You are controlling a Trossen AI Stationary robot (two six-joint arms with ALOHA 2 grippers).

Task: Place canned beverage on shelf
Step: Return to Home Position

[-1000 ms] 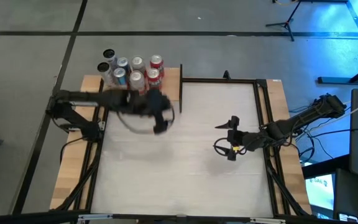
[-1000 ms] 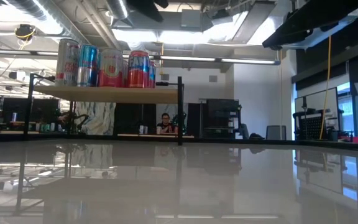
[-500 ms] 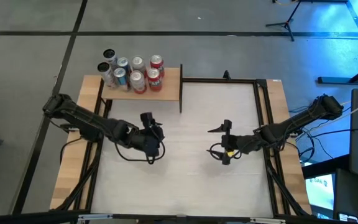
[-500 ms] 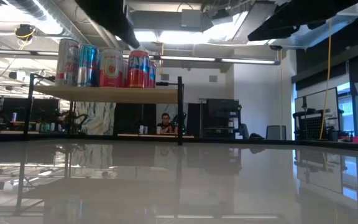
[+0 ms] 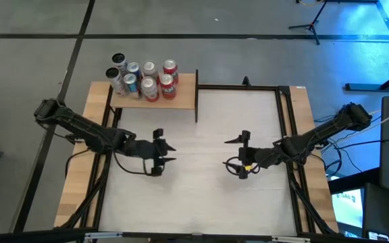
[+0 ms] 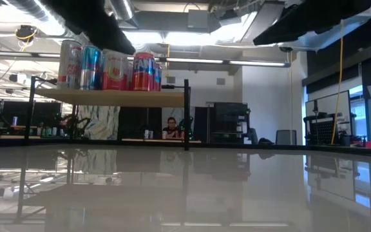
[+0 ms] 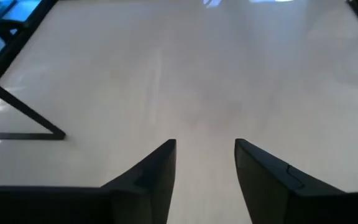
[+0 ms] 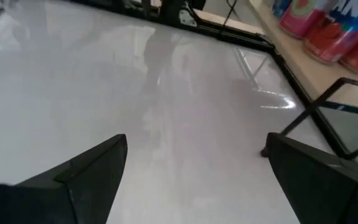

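Several canned beverages (image 5: 144, 79) stand upright on their bases on the tan wooden shelf (image 5: 184, 91) at the table's far left corner. The low view shows the same cans (image 6: 108, 69) on the raised shelf (image 6: 114, 97), and the right wrist view catches some of these cans (image 8: 328, 25) on the shelf (image 8: 319, 78). My left gripper (image 5: 170, 153) hovers over the table's left middle, open and empty (image 7: 205, 155), pointing toward the right edge. My right gripper (image 5: 229, 156) faces it from the right, open wide and empty (image 8: 194, 155).
A black metal frame (image 5: 242, 86) runs along the whitish tabletop's far and side edges, with wooden side strips (image 5: 80, 175) outside it. The shelf's black post (image 6: 186, 115) stands at the far edge. Bare tabletop (image 5: 201, 196) lies between and in front of the grippers.
My left gripper has drawn back from beside the shelf toward the table's near edge and left, and turned to point at the right edge. My right gripper has shifted slightly toward the table's left. The cans have stayed still on the shelf.
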